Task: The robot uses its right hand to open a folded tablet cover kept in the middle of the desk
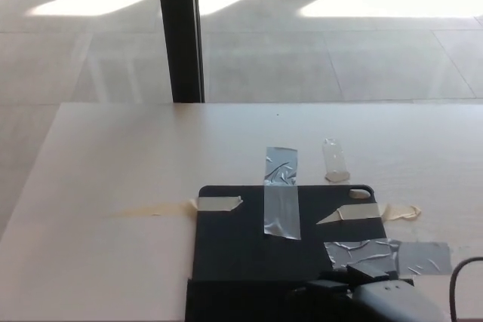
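The flat black rectangular tablet cover (260, 250) lies on the pale beige worktop (136, 164), a little toward 5 o'clock of the worktop's middle, its near edge close to the bottom of the view. Bare surface stretches wide toward 9 o'clock and toward 12 o'clock up to the far edge, beyond which a black vertical post (179, 32) rises from the tiled floor. At 3 o'clock the free strip is narrower. Tape counts: two silver-grey strips, one upright across the cover's far edge (281, 192) and one lying at its right side (389, 256); two beige pieces at the cover's sides, near its far corners; one clear piece beyond it. The robot's right hand (362, 298) sits at 5 o'clock over the cover's near right part; whether its fingers grip anything I cannot tell.
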You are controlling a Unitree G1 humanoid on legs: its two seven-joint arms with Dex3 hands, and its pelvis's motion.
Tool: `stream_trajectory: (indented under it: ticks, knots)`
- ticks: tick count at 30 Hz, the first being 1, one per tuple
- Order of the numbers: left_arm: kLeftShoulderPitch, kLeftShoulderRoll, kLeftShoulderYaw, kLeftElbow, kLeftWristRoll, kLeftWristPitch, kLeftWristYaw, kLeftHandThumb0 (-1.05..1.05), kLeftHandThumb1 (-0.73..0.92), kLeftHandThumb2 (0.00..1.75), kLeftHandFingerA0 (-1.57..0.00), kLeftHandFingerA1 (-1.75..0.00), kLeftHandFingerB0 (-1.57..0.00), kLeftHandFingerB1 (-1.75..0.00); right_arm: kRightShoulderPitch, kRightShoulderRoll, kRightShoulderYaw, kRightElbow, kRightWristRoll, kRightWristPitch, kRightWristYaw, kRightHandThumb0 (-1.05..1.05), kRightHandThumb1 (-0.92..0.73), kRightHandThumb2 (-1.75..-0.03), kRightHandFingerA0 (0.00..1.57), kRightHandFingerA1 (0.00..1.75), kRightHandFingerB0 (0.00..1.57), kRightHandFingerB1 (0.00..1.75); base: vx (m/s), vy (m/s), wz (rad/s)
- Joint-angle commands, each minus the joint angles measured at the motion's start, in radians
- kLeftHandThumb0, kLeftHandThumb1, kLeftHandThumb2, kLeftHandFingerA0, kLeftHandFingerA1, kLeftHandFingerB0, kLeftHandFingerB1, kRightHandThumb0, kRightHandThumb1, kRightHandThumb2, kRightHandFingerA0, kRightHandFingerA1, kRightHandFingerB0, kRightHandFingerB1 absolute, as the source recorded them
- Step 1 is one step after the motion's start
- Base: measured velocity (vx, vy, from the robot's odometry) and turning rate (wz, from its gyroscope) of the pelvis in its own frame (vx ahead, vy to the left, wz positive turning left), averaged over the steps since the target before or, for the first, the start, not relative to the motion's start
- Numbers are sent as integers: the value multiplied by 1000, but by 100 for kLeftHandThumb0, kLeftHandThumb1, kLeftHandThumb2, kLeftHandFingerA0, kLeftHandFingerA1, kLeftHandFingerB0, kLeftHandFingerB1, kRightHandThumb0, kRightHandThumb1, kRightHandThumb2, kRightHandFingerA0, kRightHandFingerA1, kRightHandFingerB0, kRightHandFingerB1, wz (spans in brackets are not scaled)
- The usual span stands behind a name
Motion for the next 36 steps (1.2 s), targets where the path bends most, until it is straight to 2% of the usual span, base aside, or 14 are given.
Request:
stream_trajectory:
  ticks: [1, 3, 6, 11, 14, 15, 18, 23, 24, 25, 31, 32, 33, 36]
  knots:
    - [1, 41, 5, 10, -37, 9, 11, -40, 39, 62, -80, -87, -78, -80, 186, -35, 40, -23, -41, 15, 37, -70, -55, -57, 44, 62, 31, 32, 0, 0, 0]
    - [1, 44, 7, 16, -39, 8, 14, -39, 40, 61, -81, -87, -77, -80, 222, -36, 35, -21, -34, -6, 18, -69, -54, -57, 53, 94, 32, 33, 0, 0, 0]
    - [0, 47, 11, 18, -48, 8, 4, -39, 39, 61, -80, -87, -78, -80, 249, -28, 38, -28, -53, 4, 28, -73, -45, -84, 53, 79, 24, 44, 0, 0, 0]
    - [1, 52, -4, 21, -49, 6, 9, -39, 40, 62, -84, -88, -79, -81, 292, -36, 54, -54, -95, -29, 37, -64, -56, -57, 37, 44, 32, 33, 0, 0, 0]
    - [4, 53, -8, 22, -53, 5, 9, -41, 28, 82, -88, -92, -77, -84, 302, -34, 56, -70, -110, -23, 58, -65, -55, -57, 32, 43, 31, 32, 0, 0, 0]
    - [6, 51, -8, 20, -56, 2, 6, -38, 40, 62, -85, -89, -81, -83, 304, -36, 61, -87, -114, -17, 80, -64, -57, -56, 34, 45, 31, 32, 0, 0, 0]
    - [3, 54, -9, 25, -60, 9, 20, -41, 28, 82, -87, -91, -77, -83, 316, -25, 57, -104, -99, -8, 104, -63, -55, -57, 33, 45, 31, 32, 0, 0, 0]
    - [15, 49, -13, 20, -62, 1, 12, -38, 40, 62, -82, -88, -81, -83, 310, -18, 39, -129, -89, -11, 130, -62, -55, -57, 32, 46, 30, 33, 0, 0, 0]
    - [17, 49, -13, 17, -64, 4, 13, -39, 29, 84, -84, -90, -79, -85, 303, -20, 25, -123, -83, -37, 111, -62, -55, -57, 39, 49, 32, 34, 0, 0, 0]
    - [21, 48, -11, 14, -68, 3, 6, -38, 39, 63, -81, -88, -80, -82, 290, -25, 12, -118, -86, -59, 103, -64, -56, -57, 45, 53, 32, 34, 0, 0, 0]
    - [24, 52, -10, 23, -77, 9, 13, -38, 39, 63, -87, -90, -82, -85, 173, -17, -202, -214, 100, 47, 236, -59, -55, -57, 37, 45, 31, 33, 0, 0, 0]
    - [27, 52, -10, 23, -78, 8, 10, -38, 39, 63, -85, -89, -80, -83, 162, -20, -234, -219, 109, 34, 227, -69, -46, -80, 52, 86, 30, 45, 0, 0, 0]
    - [31, 52, -9, 18, -82, 11, 11, -38, 39, 63, -84, -89, -82, -85, 142, -21, -287, -235, 138, 50, 239, -63, -56, -58, 42, 64, 34, 33, 0, 0, 0]
    - [34, 52, -12, 20, -81, 5, 9, -38, 39, 63, -85, -89, -82, -85, 111, -14, -402, -256, 214, 87, 262, -64, -58, -58, 47, 58, 36, 32, 0, 0, 0]
